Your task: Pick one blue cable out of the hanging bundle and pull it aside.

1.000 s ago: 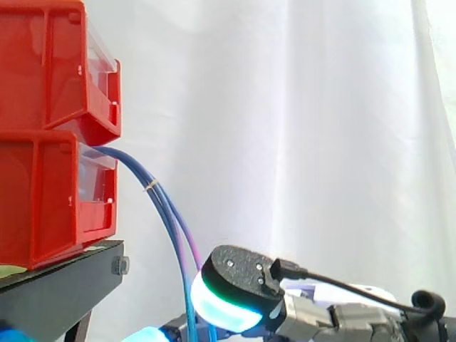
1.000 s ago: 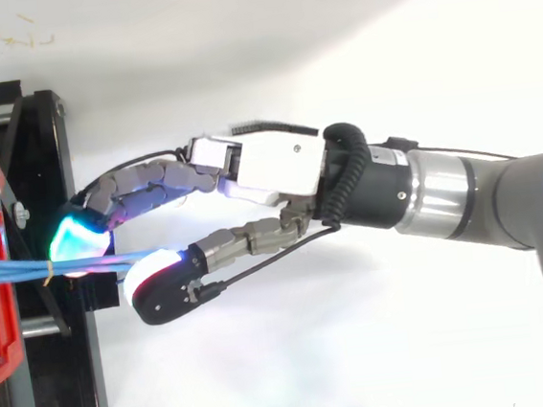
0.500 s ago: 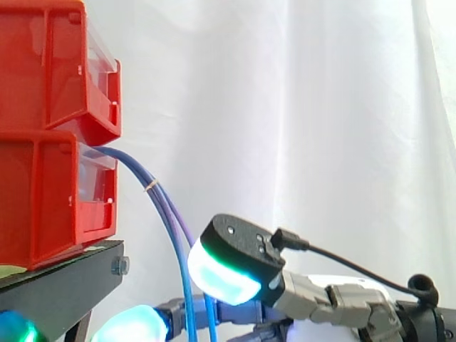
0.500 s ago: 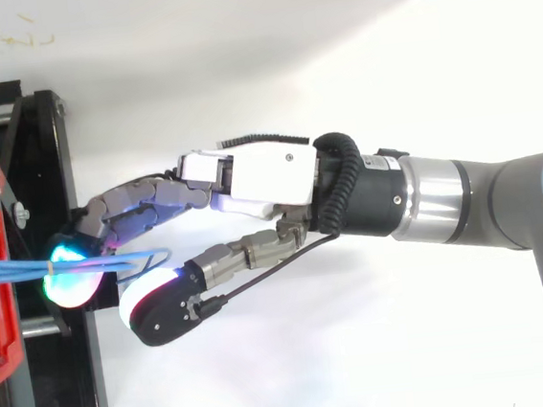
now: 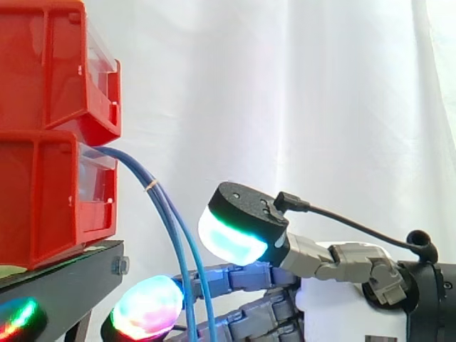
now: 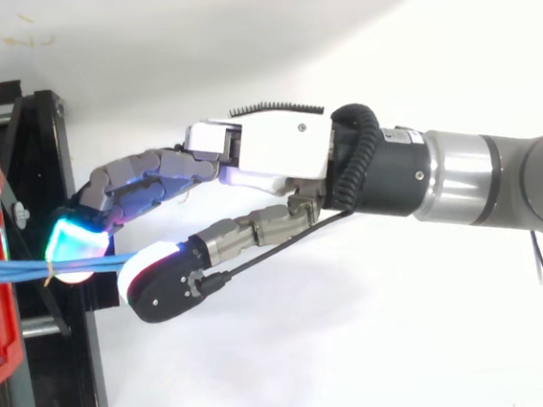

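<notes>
A bundle of thin blue cables (image 5: 168, 214) leaves the lower red bin (image 5: 43, 192) and hangs down in a curve, held together by a small pale tie (image 5: 151, 186). From above the blue cables (image 6: 23, 269) run rightward from the bin's edge. My hand (image 6: 276, 150) reaches in from the right with its fingers nearly straight. One glowing fingertip (image 6: 78, 239) sits just beside the cables and the thumb pad (image 6: 159, 280) on their other side. In the side view my hand (image 5: 335, 303) is low, the cables cross in front of a finger, and the thumb pad (image 5: 235, 228) stands clear of them.
Two red bins are stacked at the left, the upper red bin (image 5: 50, 64) above the lower one, on a black stand (image 5: 64, 285). A white curtain (image 5: 299, 107) hangs behind. The black stand (image 6: 39, 139) lies under my fingertips.
My hand has risen beside the cables, thumb pad now higher. A fingertip has come up level with the hanging cables. The cables hang much as before.
</notes>
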`<state>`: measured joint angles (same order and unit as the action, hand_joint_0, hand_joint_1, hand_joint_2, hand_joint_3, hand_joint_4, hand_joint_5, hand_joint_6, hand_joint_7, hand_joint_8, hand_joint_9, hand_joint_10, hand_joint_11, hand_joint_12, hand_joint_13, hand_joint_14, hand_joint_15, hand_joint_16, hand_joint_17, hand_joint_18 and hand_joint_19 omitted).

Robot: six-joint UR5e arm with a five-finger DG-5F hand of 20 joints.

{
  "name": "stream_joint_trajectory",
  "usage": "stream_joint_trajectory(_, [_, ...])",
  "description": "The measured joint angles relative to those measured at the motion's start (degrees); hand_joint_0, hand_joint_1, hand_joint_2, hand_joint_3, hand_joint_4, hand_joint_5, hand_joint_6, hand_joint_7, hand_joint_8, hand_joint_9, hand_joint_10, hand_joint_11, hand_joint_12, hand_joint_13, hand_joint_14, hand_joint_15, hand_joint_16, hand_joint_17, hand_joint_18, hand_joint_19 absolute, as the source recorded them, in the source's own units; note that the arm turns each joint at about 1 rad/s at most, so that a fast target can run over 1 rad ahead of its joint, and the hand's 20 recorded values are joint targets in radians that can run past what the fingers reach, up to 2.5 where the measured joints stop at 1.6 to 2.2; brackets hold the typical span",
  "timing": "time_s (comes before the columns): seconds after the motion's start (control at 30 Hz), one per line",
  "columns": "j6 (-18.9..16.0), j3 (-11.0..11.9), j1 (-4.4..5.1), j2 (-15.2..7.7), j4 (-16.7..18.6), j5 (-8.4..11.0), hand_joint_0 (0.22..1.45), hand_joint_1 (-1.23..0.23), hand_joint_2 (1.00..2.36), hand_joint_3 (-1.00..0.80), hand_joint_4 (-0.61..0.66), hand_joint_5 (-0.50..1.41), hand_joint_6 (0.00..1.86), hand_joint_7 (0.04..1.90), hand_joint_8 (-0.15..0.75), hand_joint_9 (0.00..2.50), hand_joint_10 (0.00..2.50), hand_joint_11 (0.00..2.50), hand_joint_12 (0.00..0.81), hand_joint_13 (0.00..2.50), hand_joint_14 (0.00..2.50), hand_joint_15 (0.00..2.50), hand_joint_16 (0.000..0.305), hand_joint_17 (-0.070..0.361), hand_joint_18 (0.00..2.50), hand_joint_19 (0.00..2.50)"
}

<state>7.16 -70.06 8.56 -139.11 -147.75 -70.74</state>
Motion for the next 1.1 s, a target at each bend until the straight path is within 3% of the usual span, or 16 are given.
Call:
stream_joint_trajectory(0.23, [0.2, 0.6, -0.61, 0.9, -1.1, -0.12, 0.49, -0.57, 1.0, -0.5, 0.26, -0.14, 0.5, 0.93, 0.242, 0.62, 0.01, 0.25, 0.339, 0.44, 0.01, 0.21, 0.049, 0.111, 0.37, 0.39])
stream_joint_trajectory(0.53, [2.7, 5.9, -0.76, 0.9, -7.1, -1.48, 0.49, -0.59, 1.0, -0.5, 0.26, -0.13, 0.5, 0.94, 0.24, 0.63, 0.01, 0.25, 0.335, 0.45, 0.01, 0.22, 0.049, 0.11, 0.39, 0.4])
stream_joint_trajectory(1.1, [3.3, 6.3, -0.28, 0.9, -7.5, -1.56, 0.53, -0.65, 1.0, -0.48, 0.19, -0.11, 0.5, 1.12, 0.236, 0.65, 0.01, 0.28, 0.324, 0.47, 0.01, 0.23, 0.047, 0.105, 0.41, 0.41])
